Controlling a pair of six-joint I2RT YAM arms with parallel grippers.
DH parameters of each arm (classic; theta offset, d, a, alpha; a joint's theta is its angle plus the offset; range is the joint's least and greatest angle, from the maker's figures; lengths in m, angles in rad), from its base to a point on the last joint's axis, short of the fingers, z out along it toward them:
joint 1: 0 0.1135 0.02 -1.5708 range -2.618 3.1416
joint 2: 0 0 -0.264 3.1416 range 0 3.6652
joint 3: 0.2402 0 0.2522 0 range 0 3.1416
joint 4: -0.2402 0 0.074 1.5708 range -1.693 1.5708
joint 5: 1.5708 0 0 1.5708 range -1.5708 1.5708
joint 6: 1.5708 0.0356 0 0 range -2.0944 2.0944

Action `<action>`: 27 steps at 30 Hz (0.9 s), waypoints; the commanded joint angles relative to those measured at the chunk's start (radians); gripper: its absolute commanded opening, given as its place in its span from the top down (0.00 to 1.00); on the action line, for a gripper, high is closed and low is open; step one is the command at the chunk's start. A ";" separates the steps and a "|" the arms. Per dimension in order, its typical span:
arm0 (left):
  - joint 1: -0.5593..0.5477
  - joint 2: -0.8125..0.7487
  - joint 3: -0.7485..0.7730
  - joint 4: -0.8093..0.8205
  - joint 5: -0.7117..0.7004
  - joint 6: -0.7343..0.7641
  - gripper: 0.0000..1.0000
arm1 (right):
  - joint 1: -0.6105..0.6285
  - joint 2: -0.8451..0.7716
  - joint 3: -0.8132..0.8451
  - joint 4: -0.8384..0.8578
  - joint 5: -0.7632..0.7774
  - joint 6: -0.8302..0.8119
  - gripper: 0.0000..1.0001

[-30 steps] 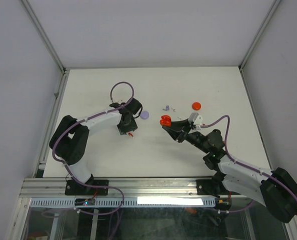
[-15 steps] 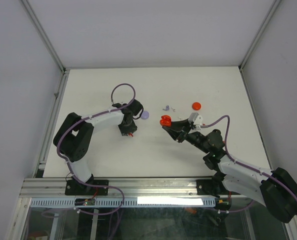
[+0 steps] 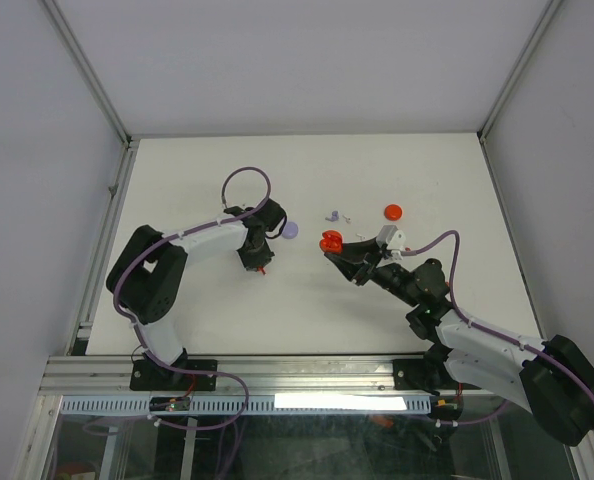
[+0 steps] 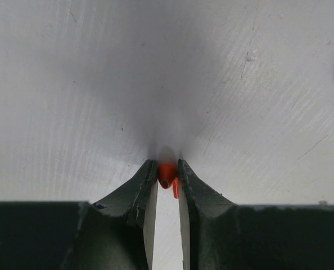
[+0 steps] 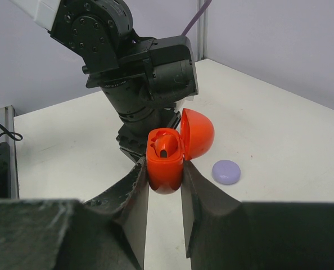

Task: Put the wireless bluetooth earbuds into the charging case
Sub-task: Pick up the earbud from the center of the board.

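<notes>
I am pinching my left claw (image 4: 167, 170) tight on a red earbud (image 4: 167, 175). Its two fingertips are pressing the bud from either side, right down at the table (image 3: 397, 170). The bud's rounded head is showing between the tips, and its stem is running down along the right tip. Seen from above, this claw is sitting left of the table's middle and pointing down. A lilac disc (image 3: 290, 229) is lying just beside it, to its far right.

I am clamping my right claw (image 5: 165, 171) on the red case (image 5: 166, 163). I am gripping its lower half by both sides and holding it upright, off the table, right of the middle. Its lid (image 5: 197, 133) is standing open, hinged back to the right in the wrist view. Something red is sitting in the case's socket, but I cannot tell what it is. The case and the pinched bud are well apart, with bare table lying between them.

Beyond the case, two loose earbuds (image 3: 333, 215), lilac and whitish, are lying close together. A red disc (image 3: 393, 211) is lying to their right.
</notes>
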 commanded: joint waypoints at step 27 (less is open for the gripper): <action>-0.010 -0.693 -0.256 0.714 0.165 0.511 0.95 | -0.004 0.051 0.097 0.048 -0.054 0.004 1.00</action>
